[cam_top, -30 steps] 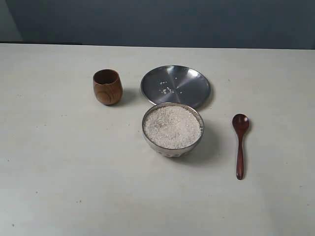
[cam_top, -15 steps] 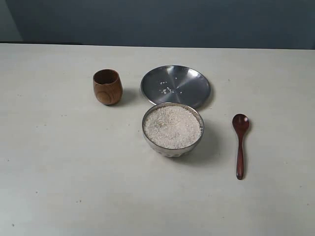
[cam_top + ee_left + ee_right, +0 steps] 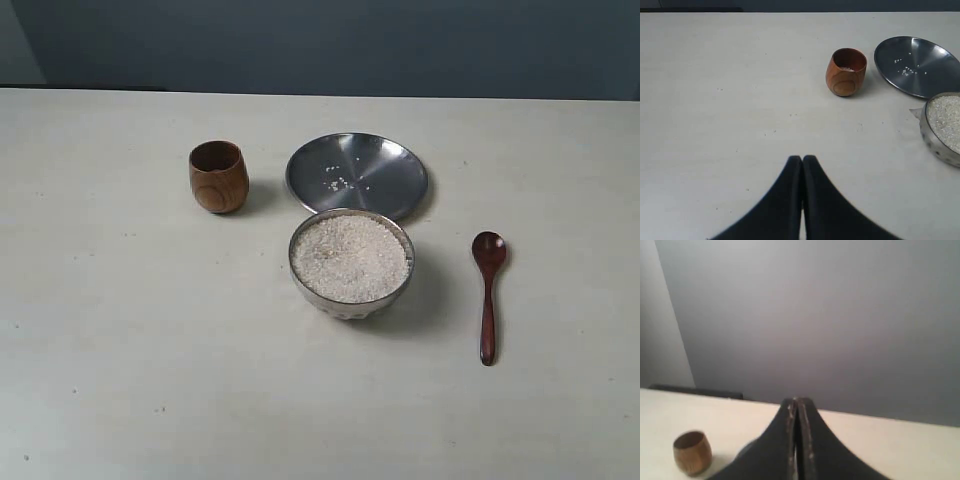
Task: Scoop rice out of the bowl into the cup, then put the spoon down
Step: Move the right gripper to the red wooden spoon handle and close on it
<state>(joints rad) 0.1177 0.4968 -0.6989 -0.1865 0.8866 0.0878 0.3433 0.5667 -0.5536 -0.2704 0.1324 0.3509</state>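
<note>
The steel bowl [image 3: 350,303] stands mid-table, heaped with off-white rice [image 3: 350,258]; its edge also shows in the left wrist view as the bowl [image 3: 932,142]. The brown wooden cup [image 3: 218,177] stands upright to its far left, seen too as the cup [image 3: 845,72] and the cup [image 3: 692,452]. The dark wooden spoon [image 3: 488,294] lies flat right of the bowl, scoop pointing away. Neither arm appears in the exterior view. My left gripper [image 3: 802,159] is shut and empty over bare table, well short of the cup. My right gripper [image 3: 797,401] is shut and empty, raised, facing the wall.
A flat steel plate [image 3: 357,175] with a few stray grains lies just behind the bowl, also visible as the plate [image 3: 920,65]. The pale table [image 3: 120,330] ends at a dark blue-grey wall at the back.
</note>
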